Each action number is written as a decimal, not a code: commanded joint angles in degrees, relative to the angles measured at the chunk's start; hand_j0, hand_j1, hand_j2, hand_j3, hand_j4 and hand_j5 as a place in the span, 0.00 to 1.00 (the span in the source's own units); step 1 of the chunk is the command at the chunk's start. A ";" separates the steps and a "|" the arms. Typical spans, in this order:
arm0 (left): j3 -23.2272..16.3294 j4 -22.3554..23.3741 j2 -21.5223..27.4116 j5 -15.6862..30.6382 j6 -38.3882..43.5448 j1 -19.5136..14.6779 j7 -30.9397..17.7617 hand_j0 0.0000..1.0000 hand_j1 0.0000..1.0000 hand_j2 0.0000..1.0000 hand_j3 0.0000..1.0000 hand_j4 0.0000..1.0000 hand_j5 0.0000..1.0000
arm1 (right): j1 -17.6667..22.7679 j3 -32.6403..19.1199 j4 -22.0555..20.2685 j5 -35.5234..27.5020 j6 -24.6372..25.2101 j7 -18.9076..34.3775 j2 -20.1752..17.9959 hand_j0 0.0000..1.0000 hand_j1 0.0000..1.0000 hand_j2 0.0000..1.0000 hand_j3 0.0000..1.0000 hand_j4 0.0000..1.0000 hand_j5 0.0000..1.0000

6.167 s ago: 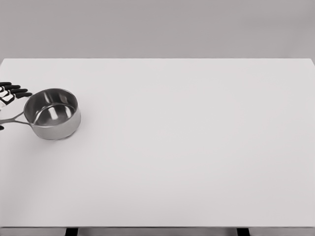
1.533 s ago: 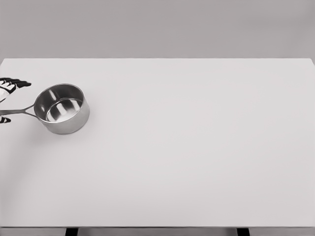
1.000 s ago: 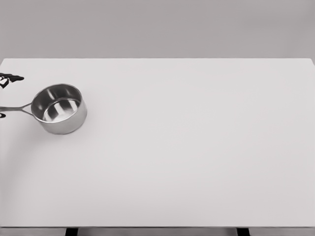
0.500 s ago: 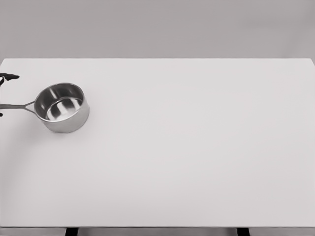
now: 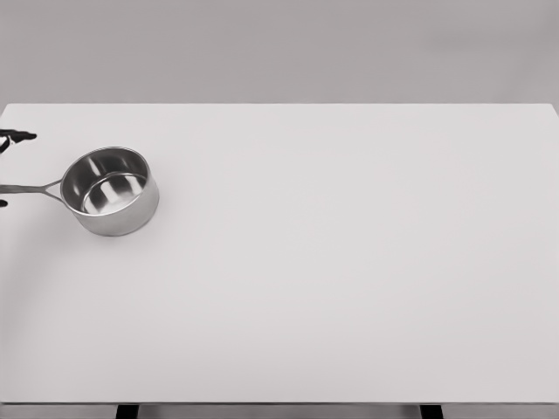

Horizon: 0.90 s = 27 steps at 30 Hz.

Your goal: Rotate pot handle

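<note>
At the table's left edge, only left hand fingertips flank the pot handle; grip unclear.

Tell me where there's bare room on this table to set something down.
Everything right of the pot is bare table, out to the right edge, and so is the strip along the near edge. The only crowded spot is the far left, where the pot's handle meets the left robot hand.
</note>
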 commanded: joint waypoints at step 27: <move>5.11 -30.32 1.75 22.61 0.08 10.11 0.21 1.00 1.00 1.00 1.00 1.00 1.00 | 0.00 0.00 0.00 0.01 -0.06 0.01 0.00 1.00 1.00 1.00 1.00 1.00 1.00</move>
